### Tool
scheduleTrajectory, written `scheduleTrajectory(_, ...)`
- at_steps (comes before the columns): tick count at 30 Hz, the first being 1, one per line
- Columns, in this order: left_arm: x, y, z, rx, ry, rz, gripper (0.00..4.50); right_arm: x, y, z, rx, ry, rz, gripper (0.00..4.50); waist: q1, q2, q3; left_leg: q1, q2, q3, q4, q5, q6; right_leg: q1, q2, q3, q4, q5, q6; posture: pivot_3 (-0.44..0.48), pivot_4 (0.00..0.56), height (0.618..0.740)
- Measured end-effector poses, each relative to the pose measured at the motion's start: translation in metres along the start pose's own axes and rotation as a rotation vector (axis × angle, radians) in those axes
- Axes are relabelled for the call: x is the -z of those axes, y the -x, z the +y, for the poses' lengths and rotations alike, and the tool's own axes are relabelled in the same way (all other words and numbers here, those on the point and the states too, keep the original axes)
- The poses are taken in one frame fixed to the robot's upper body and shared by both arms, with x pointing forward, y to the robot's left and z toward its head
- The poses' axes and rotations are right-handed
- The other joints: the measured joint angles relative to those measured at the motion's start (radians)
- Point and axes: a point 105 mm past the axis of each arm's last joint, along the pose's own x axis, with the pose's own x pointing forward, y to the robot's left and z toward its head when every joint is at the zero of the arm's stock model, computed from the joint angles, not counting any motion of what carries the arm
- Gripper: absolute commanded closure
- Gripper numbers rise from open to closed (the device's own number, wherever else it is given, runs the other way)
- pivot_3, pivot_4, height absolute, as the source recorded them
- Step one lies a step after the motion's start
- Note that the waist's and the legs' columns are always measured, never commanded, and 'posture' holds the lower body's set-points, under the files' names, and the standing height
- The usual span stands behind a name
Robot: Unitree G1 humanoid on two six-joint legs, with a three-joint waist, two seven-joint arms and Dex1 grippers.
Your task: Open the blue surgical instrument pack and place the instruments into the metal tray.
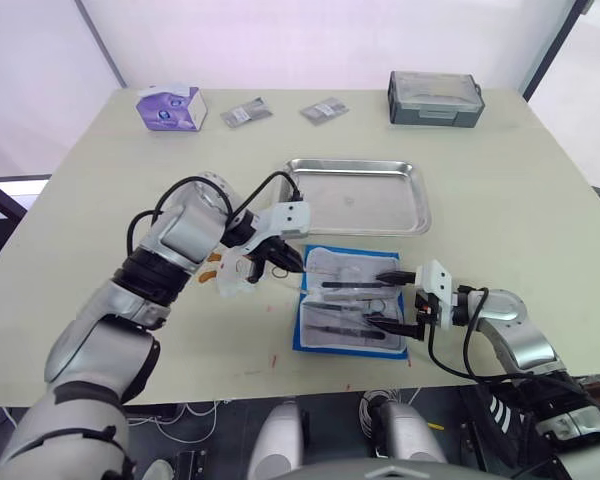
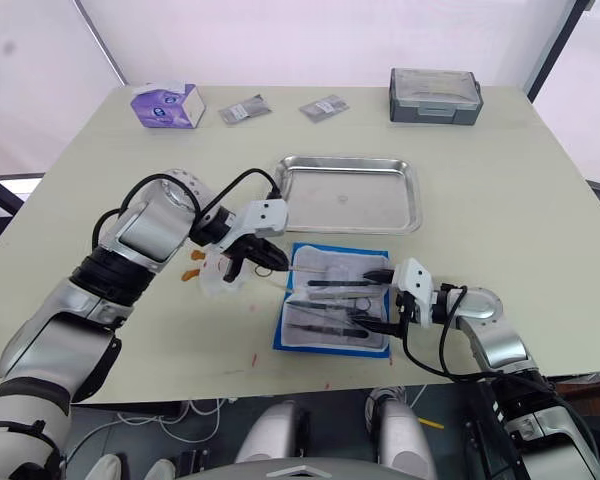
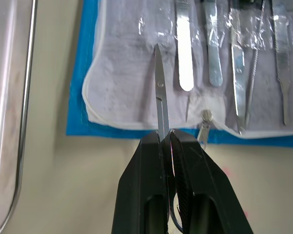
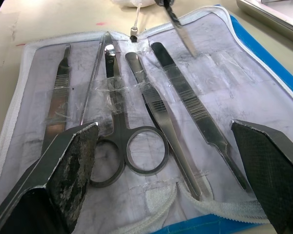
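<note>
Nearest the camera, the right gripper reaches in from the right side of the surface, its fingers spread wide and empty over the right end of the blue surgical instrument pack. That pack lies unzipped and flat, grey-white lining up, just in front of the metal tray, which holds no instrument that I can make out. Inside the pack, the instruments lie side by side under clear straps: ring-handled scissors and several flat straight tools. Each is thin, stiff polished steel, light but likely slippery, and lying so flat that a pinch across the narrow shank or the ribbed handle section looks safer than one at a tip; the soft pouch will probably lift with a tool unless something holds it down. On the left, the left gripper has its fingers shut on a pair of small scissors, gripped near the handle end so the closed blades stick straight out beyond the fingertips over the pack's edge. The left arm is bent at the elbow, forearm angled across the surface toward the pack, wrist turned inward; the right forearm lies low, pointing in from the right.
</note>
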Motion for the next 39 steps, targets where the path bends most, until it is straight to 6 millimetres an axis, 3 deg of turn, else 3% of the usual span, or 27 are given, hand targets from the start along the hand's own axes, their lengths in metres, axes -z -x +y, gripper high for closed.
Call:
scheduleTrajectory(5,0.009,0.012,0.001,-0.017,0.003,0.023,4.47,0.0,0.0,0.0,0.0,0.0,0.0,0.0,0.0,0.0,0.0,0.0,0.0,0.0,0.0,0.0,0.0,0.0,0.0,0.0,0.0,0.0,0.0,0.0,0.15,0.727)
scheduleTrajectory(9,0.004,0.018,0.002,-0.025,0.022,-0.019,4.47,0.0,0.0,0.0,0.0,0.0,0.0,0.0,0.0,0.0,0.0,0.0,0.0,0.0,0.0,0.0,0.0,0.0,0.0,0.0,0.0,0.0,0.0,0.0,0.15,0.727)
scheduleTrajectory(15,-0.033,0.039,0.027,-0.17,0.074,-0.209,4.47,0.0,0.0,-0.001,0.002,0.0,0.0,0.0,0.0,0.0,0.0,0.0,0.0,0.0,0.0,0.0,0.0,0.0,0.0,0.0,0.0,0.0,0.0,0.0,0.15,0.727)
scheduleTrajectory(19,-0.06,0.023,0.04,-0.247,0.143,-0.356,4.47,0.0,0.0,-0.001,0.0,0.001,0.0,0.0,0.0,-0.001,0.0,0.0,0.0,0.0,0.0,0.0,0.0,0.0,0.0,0.0,0.0,0.0,0.0,0.0,0.15,0.727)
scheduleTrajectory(24,-0.073,0.015,0.056,-0.375,0.271,-0.453,4.47,0.0,0.0,-0.001,0.003,0.0,-0.004,0.0,0.0,0.0,0.0,0.0,0.0,0.0,0.0,0.0,0.0,0.0,0.0,0.0,0.0,0.0,0.0,0.0,0.15,0.727)
scheduleTrajectory(28,-0.074,0.012,0.073,-0.522,0.387,-0.503,4.47,0.0,0.001,-0.001,0.005,0.003,-0.009,0.0,0.001,0.0,0.0,0.0,0.0,-0.001,0.0,0.0,0.0,0.0,0.0,0.0,0.0,0.0,0.0,0.0,0.15,0.727)
scheduleTrajectory(39,-0.042,0.001,0.102,-0.837,0.682,-0.506,4.47,0.001,0.002,-0.001,0.008,-0.001,-0.014,0.0,0.003,-0.001,0.0,-0.001,-0.001,-0.001,0.0,0.001,-0.001,0.0,0.0,0.0,0.0,0.0,0.0,0.0,0.15,0.727)
